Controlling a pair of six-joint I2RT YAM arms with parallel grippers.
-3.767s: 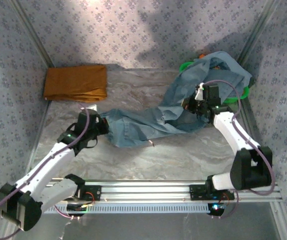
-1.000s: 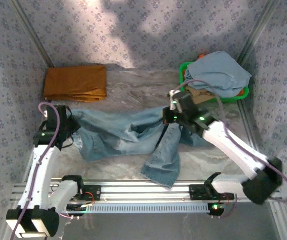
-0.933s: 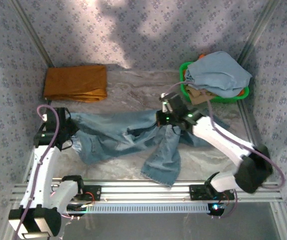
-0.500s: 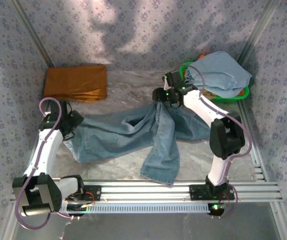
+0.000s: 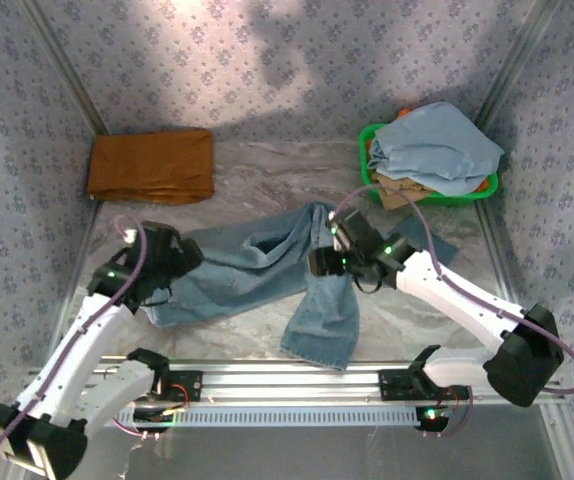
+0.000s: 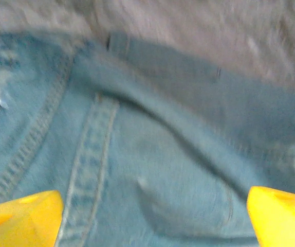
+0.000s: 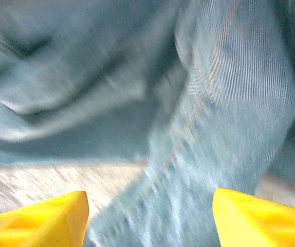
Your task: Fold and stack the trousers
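This looks like a robot test cell in a lab, not a home. A white-and-black left arm (image 5: pixel 82 350) and right arm (image 5: pixel 457 295) are bolted to a slotted aluminium rail (image 5: pixel 287 380) along the near edge of a marble-patterned bench (image 5: pixel 267 175). Metal posts (image 5: pixel 64 68) frame the far corners, and flower-patterned cloth (image 5: pixel 297 70) hangs as walls all round. The goods are clothes: trousers (image 5: pixel 237 275) mid-bench, a folded orange-brown garment (image 5: pixel 151 166) far left, a heaped green basket (image 5: pixel 366 152) far right.
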